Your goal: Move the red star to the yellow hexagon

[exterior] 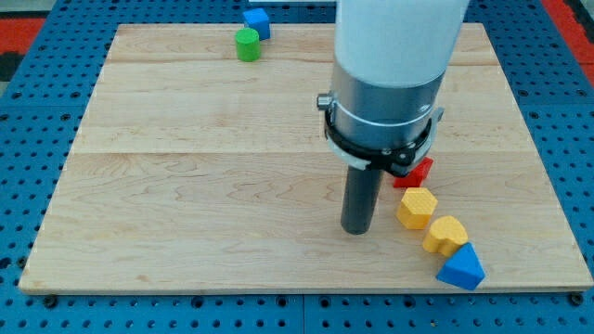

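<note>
1. Nearest the view's bottom sits a blue triangular block (462,269), with a yellow heart-like block (446,234) touching it.
2. Up-left of those, the yellow hexagon block (417,206) lies just below the red star block (417,173), which the arm half hides.
3. My tip (357,229) rests left of the hexagon; it is a bare rod with no fingers.
4. Judging by this, the star seems nearly delivered; a slight nudge downward would close it.
5. No containers appear on the wooden board (186,204); a green cylinder (247,44) and blue cube (257,21) sit far off.

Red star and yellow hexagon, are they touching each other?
Cannot tell. In the camera view the red star sits just above the yellow hexagon with no clear gap, but the arm hides most of the star. My tip stands left of both.
</note>
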### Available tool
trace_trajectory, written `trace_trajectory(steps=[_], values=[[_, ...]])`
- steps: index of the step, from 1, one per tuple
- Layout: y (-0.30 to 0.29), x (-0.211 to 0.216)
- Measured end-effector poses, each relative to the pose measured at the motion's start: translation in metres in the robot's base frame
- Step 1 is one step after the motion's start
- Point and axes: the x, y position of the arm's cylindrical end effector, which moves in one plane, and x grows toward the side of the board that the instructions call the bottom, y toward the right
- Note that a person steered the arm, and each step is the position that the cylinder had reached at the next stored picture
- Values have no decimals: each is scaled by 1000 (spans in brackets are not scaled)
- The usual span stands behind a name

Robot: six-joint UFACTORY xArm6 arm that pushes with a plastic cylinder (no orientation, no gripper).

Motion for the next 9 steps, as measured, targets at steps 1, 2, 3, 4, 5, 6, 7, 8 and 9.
trace_trajectory(steps=[1,2,3,4,5,6,7,8,9], values=[[32,-16],[47,-22],[47,-24],[36,-42],[15,-72],[13,-92],[28,-94],[42,-95],[48,-98]])
